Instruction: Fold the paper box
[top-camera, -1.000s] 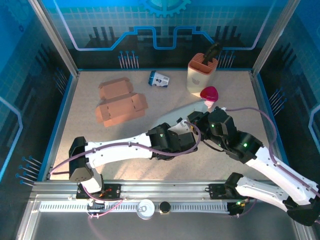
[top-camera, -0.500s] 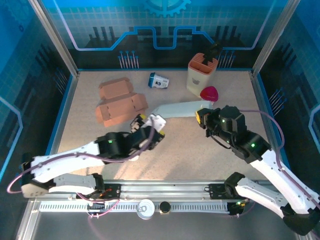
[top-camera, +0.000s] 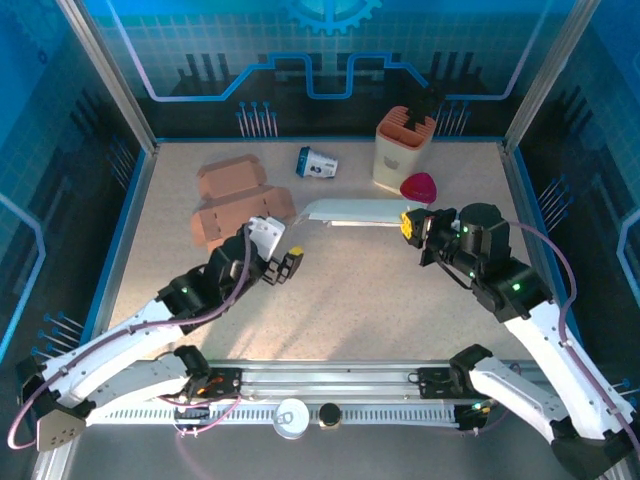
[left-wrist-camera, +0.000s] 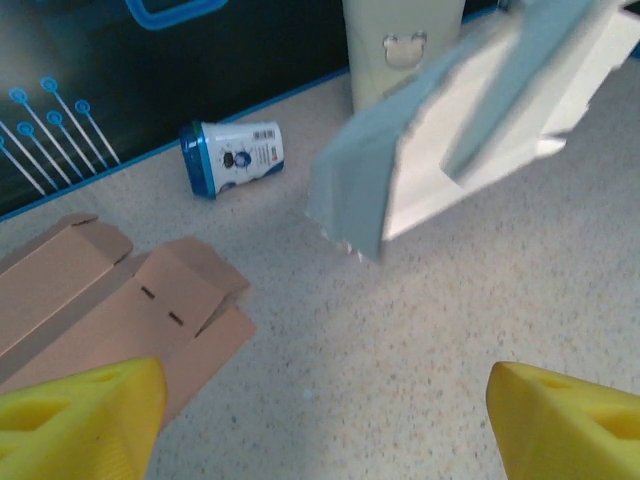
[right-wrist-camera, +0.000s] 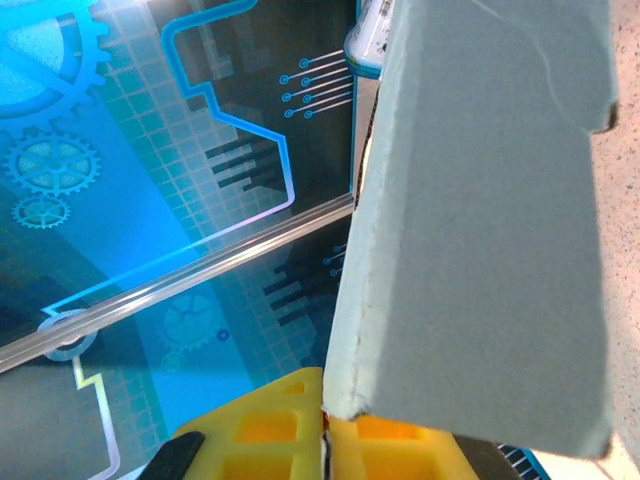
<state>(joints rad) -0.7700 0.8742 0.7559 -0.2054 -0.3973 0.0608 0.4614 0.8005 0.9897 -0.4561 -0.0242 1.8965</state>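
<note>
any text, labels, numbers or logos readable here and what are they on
No words or numbers can be read.
can: printed label with a small dark figure, too blurred to read.
holder: bear-face emblem, no words.
paper box: plain, no print.
cardboard: plain, no print.
back wall: gear and circuit graphics, no text.
</note>
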